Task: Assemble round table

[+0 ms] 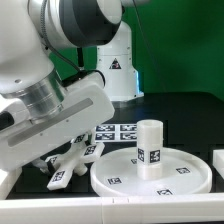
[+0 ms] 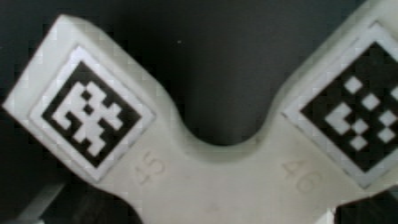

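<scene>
- One big white robot arm (image 1: 45,90) fills the exterior view's left side. It leans down toward the black table (image 1: 190,110).
- Its claw (image 1: 72,148) is low over the cross-shaped foot piece (image 1: 72,168), which sits tilted on the table.
- The arm hides most of the claw. It is open, but I cannot tell if it touches the foot piece.
- The large round disc (image 1: 120,180) lies flat just beside the foot piece, toward the exterior view's right.
- The short post (image 1: 150,145) stands upright on the disc, near its middle. A small tag on it faces the camera.
- The marker board (image 1: 122,131) lies flat on the table behind the disc.
- In the wrist view, the foot piece (image 2: 205,165) is very close and fills most of the picture.
- Two of its arms spread apart like a V, with dark table between them.
- Each arm has a black-and-white tag (image 2: 89,110) on it. The picture is a bit blurry.
- This view does not let me tell if the claw touches the foot piece either.
</scene>
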Robot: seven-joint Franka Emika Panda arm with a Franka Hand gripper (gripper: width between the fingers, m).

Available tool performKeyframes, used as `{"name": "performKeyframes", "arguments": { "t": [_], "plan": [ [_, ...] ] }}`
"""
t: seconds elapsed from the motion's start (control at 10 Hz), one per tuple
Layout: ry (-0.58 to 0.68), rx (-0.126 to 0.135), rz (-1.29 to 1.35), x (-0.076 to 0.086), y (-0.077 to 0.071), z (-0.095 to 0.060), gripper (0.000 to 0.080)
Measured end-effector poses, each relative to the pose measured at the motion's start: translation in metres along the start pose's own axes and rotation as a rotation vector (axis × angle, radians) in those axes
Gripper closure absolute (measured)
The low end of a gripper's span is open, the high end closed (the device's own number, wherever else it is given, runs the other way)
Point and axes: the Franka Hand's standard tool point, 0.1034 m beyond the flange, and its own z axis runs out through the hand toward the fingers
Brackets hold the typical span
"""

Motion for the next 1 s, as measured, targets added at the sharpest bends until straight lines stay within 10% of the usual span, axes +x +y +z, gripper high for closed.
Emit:
{"name": "performKeyframes", "arguments": {
  "t": [0.3, 0.4, 0.8, 1.0],
  "plan": [
    [0.000, 0.000, 0.000, 0.000, 0.000, 0.000, 0.0198],
    [0.001, 0.000, 0.000, 0.000, 0.000, 0.000, 0.0349],
    [0.003, -0.002, 0.003, 0.000, 0.001, -0.002, 0.0348],
    [0.000, -0.043, 0.042, 0.005, -0.007, -0.016, 0.0348]
  ]
}}
